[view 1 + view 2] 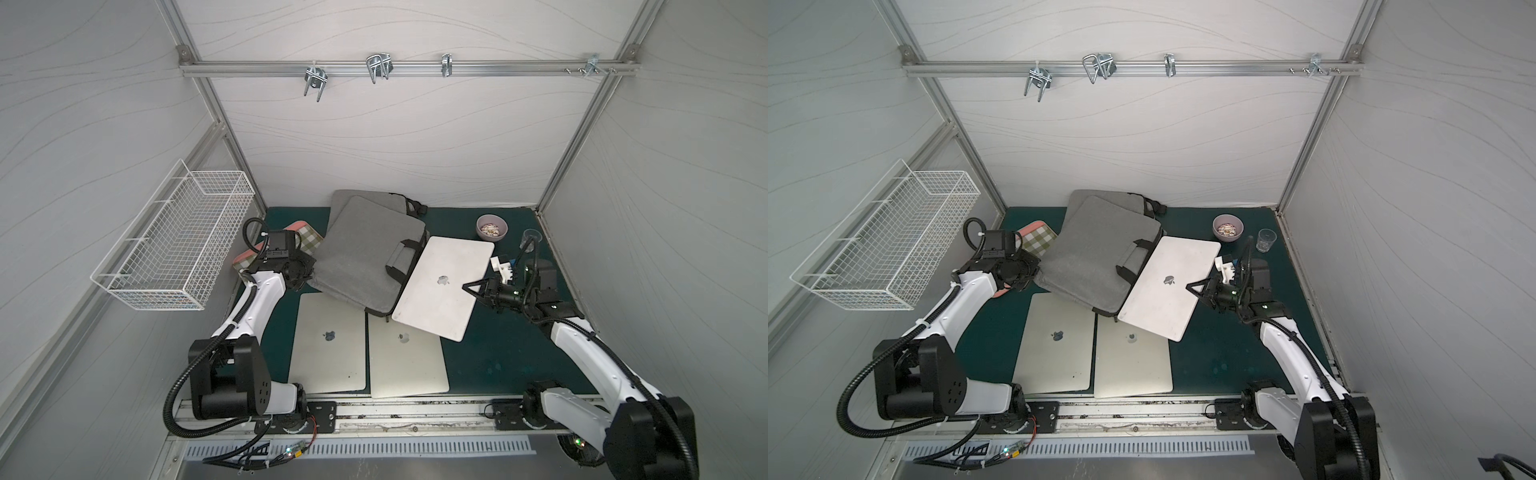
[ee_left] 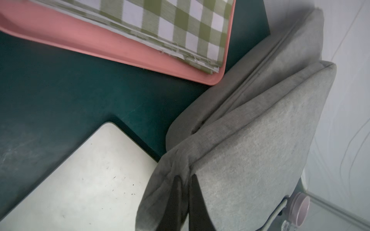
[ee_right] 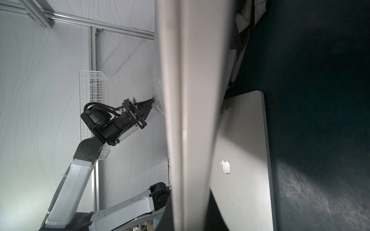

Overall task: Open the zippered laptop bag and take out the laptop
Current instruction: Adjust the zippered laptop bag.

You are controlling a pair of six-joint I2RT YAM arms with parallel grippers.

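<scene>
Clamping one edge of the white laptop [image 1: 436, 291], the right gripper [image 1: 471, 289] holds it tilted mid-mat [image 1: 498, 353], nearly clear of the grey bag [image 1: 365, 253]. The left gripper [image 3: 151, 103] pinches the bag's opposite corner. Rigid, smooth, probably heavy, the laptop wants a deep mid-edge grip.

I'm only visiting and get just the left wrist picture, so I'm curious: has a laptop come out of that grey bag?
Observer: In both top views a white laptop sits at the grey laptop bag's open edge, out or nearly out; I cannot tell which.
Visitor: What's holding it?
Observer: The right gripper is shut on its edge.
Visitor: And the silver slab I see?
Observer: A silver laptop; a second silver laptop lies flat beside it.
</scene>
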